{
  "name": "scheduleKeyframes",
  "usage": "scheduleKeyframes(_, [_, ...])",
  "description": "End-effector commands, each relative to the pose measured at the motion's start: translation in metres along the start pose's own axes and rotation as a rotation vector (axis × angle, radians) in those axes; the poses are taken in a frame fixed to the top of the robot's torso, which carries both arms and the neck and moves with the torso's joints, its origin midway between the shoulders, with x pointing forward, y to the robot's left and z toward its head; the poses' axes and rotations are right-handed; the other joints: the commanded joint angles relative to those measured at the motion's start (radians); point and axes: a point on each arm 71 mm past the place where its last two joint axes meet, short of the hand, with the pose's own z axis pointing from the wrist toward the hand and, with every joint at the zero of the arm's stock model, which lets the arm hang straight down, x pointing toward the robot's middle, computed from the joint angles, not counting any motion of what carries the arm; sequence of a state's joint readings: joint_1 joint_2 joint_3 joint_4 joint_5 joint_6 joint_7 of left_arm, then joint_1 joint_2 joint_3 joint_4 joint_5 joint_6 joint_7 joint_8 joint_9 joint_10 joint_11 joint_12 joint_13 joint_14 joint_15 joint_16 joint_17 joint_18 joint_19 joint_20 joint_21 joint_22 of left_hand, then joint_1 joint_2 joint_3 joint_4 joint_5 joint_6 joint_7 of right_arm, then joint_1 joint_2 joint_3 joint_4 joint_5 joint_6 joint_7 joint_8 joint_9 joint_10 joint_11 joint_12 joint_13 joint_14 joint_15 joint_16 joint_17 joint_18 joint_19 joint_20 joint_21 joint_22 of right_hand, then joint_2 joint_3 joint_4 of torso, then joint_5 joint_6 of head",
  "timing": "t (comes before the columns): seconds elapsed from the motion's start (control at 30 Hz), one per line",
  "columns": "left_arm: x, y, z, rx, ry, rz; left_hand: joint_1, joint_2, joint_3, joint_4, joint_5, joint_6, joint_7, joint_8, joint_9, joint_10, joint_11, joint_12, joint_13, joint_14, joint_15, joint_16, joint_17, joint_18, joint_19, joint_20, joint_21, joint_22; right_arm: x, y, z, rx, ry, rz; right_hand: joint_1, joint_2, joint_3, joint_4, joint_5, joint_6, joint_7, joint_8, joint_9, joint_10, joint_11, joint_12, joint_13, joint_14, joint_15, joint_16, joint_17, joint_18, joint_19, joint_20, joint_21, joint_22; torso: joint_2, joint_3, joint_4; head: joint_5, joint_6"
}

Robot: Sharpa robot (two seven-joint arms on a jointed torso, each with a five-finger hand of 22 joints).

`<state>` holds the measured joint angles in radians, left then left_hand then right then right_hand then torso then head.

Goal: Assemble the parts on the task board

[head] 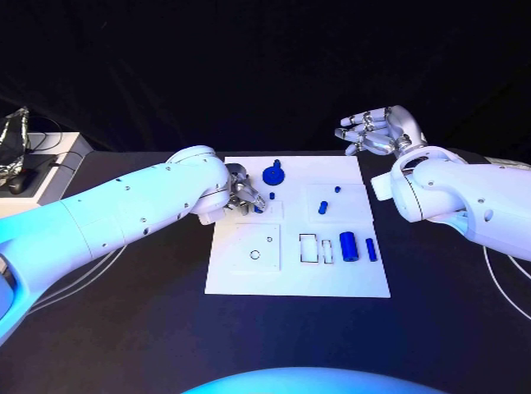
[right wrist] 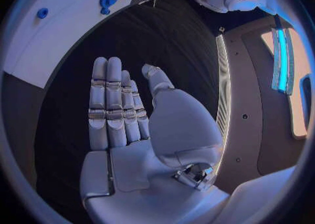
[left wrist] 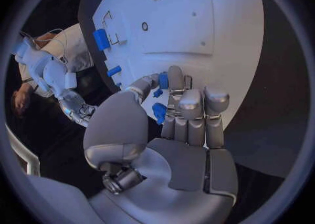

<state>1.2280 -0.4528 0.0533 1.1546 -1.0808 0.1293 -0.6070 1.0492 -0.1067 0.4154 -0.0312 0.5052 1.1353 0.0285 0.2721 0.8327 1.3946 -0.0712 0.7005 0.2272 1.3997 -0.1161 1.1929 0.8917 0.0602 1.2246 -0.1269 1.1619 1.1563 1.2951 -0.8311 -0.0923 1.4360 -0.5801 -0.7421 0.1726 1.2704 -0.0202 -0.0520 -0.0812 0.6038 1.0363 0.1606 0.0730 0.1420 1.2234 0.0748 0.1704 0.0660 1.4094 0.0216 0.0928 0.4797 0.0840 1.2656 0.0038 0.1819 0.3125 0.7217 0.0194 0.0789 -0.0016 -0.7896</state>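
1. The left robot hand (head: 240,197) is pinching a small blue part (left wrist: 159,112) over the task board (head: 291,283), near its far left corner.
2. The right robot hand (head: 380,130) is waiting with fingers apart, beyond the board's far right corner, holding nothing.

Black table (head: 123,328). Crumpled silver foil object (head: 2,141) on a white box (head: 55,156), well left of the left hand.
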Motion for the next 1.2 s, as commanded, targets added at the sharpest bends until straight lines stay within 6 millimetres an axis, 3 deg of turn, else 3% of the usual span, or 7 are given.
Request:
scheduleKeyframes(0.03, [0.0097,0.0041,0.0029,-0.028,0.065,0.018,0.052,0.068,0.026,-0.035,-0.007,0.057,-0.049,-0.008,0.034,0.021,-0.012,-0.007,-0.004,0.006,-0.003,-0.002,-0.003,-0.013,0.003,-0.005,-0.007,0.002,0.0015,0.0010,0.0003,-0.012,0.019,0.000,0.006,-0.006,0.007,-0.003,0.008,-0.007,0.001,-0.002,-0.001,-0.002,0.006,-0.005,-0.001,-0.009,-0.002,0.002,-0.002,-0.006,-0.009,0.001,0.007,-0.002,0.000,-0.0007,0.0003,0.000,0.000])
scheduleKeyframes(0.63, [0.0078,0.0038,0.0038,-0.023,0.046,-0.015,-0.010,0.121,0.030,-0.028,-0.018,0.070,-0.053,-0.013,0.033,0.032,-0.013,-0.012,-0.008,0.008,-0.005,0.002,-0.001,-0.016,0.007,-0.008,-0.012,0.011,0.0024,-0.0007,0.0005,-0.007,0.026,-0.004,0.004,-0.008,0.022,-0.026,0.032,-0.008,0.002,-0.002,-0.003,-0.003,0.006,-0.008,-0.002,-0.013,-0.001,0.003,-0.004,-0.006,-0.022,0.001,0.027,-0.005,0.000,-0.0011,0.0005,-0.001,0.000])
scheduleKeyframes(1.2, [0.0082,0.0020,0.0050,-0.019,0.058,0.015,-0.009,0.110,0.030,-0.060,-0.015,0.099,-0.061,-0.021,0.027,0.067,-0.017,-0.031,-0.035,0.010,-0.006,0.015,0.014,-0.023,0.015,-0.012,-0.010,0.023,0.0032,-0.0019,0.0004,-0.005,0.032,-0.005,0.002,-0.008,0.025,-0.031,0.040,-0.008,0.003,-0.002,-0.004,-0.003,0.007,-0.008,-0.002,-0.014,-0.001,0.002,-0.005,-0.005,-0.025,0.001,0.031,-0.006,-0.001,-0.0007,-0.0005,-0.002,-0.001])
